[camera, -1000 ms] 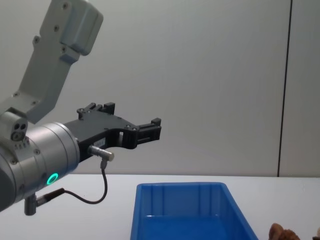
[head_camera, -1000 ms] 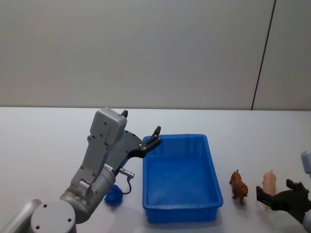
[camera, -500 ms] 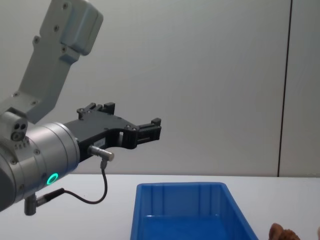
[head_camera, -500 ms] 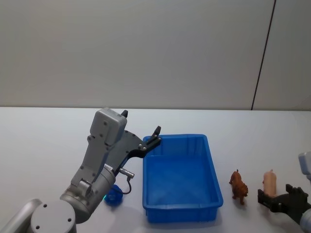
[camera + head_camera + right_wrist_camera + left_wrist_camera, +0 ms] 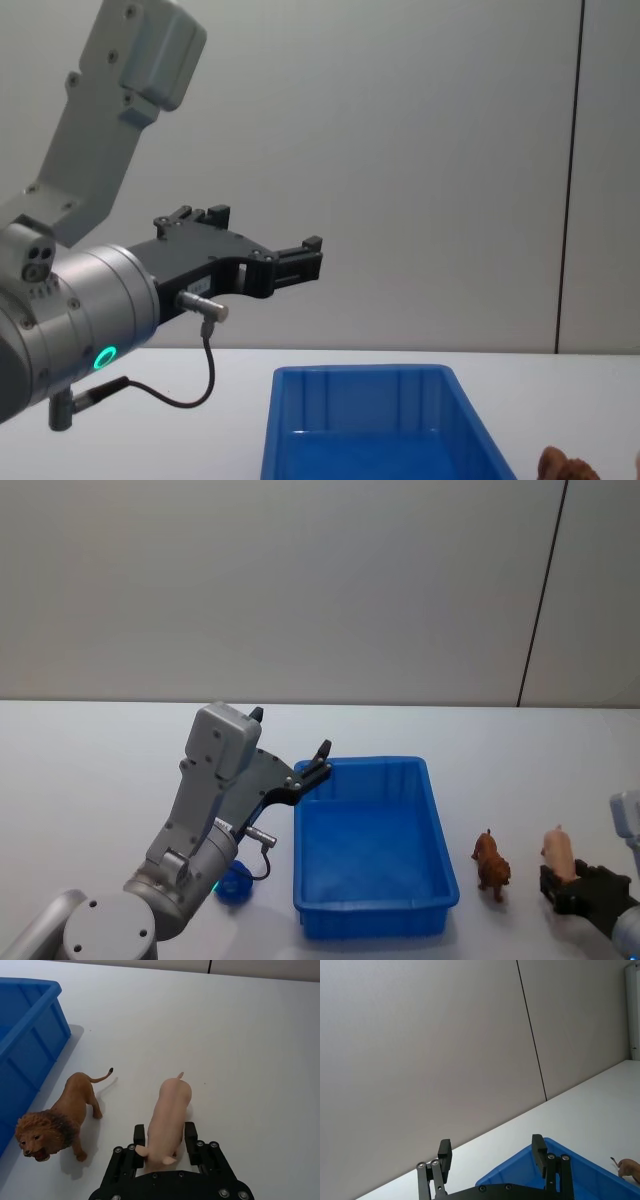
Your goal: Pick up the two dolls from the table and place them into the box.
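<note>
Right wrist view showed the right gripper (image 5: 164,1134) closing on the pig (image 5: 171,1102), which stood on the table (image 5: 250,1050) beside the lion (image 5: 67,1112), right of the box (image 5: 372,924). The left gripper (image 5: 318,759) hung released above the box's far-left corner.

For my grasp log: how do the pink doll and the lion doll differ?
The pink doll is smooth and pale; the lion doll is brown with a mane. The pink doll is between the right gripper's closing fingers; the lion doll stands free, nearer the box. Both are on the table. The left gripper hovers open by the box.
</note>
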Controlling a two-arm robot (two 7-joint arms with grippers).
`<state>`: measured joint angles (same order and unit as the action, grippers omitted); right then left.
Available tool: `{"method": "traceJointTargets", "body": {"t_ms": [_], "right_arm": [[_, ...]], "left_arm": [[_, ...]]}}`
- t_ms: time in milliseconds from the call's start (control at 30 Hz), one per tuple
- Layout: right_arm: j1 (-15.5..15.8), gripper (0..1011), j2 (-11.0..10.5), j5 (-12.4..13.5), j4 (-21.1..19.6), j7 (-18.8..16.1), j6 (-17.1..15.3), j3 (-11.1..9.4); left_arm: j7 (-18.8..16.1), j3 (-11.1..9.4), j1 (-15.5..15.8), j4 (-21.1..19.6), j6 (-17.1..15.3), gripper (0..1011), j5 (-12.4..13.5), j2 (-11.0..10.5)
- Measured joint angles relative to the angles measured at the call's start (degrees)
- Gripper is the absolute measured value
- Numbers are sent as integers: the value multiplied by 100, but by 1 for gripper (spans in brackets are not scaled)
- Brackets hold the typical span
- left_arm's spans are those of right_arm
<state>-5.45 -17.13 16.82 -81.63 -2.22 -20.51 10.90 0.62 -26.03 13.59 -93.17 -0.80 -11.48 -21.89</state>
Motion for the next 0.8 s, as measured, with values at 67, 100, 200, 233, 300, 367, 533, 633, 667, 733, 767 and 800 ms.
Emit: {"method": "traceJointTargets", "body": {"t_ms": [67, 100, 200, 233, 300, 367, 533, 633, 667, 733, 767, 800], "right_arm": [[-9, 460, 10, -17, 6, 0, 22, 4], [-11, 424, 12, -22, 6, 1, 31, 5], [-16, 368, 23, -54, 6, 2, 80, 9], [-17, 367, 25, -73, 2, 5, 114, 10], [-18, 368, 28, -99, -16, 11, 164, 11], [-17, 368, 30, -122, -35, 16, 213, 12], [-18, 368, 33, -216, -144, 21, 406, 15], [-21, 368, 33, -279, -240, 1, 522, 17], [-29, 368, 33, -310, -302, -28, 575, 20], [-37, 368, 32, -343, -354, -66, 626, 24], [-42, 368, 32, -358, -382, -87, 647, 27], [-53, 369, 32, -397, -434, -143, 696, 31]], "left_arm": [[0, 0, 0, 0, 0, 1001, 0, 0], [0, 0, 0, 0, 0, 1001, 0, 0], [0, 0, 0, 0, 0, 1001, 0, 0], [0, 0, 0, 0, 0, 1001, 0, 0], [0, 0, 0, 0, 0, 1001, 0, 0], [0, 0, 0, 0, 0, 1001, 0, 0], [0, 0, 0, 0, 0, 1001, 0, 0], [0, 0, 0, 0, 0, 1001, 0, 0], [0, 0, 0, 0, 0, 1001, 0, 0], [0, 0, 0, 0, 0, 1001, 0, 0], [0, 0, 0, 0, 0, 1001, 0, 0], [0, 0, 0, 0, 0, 1001, 0, 0]]}}
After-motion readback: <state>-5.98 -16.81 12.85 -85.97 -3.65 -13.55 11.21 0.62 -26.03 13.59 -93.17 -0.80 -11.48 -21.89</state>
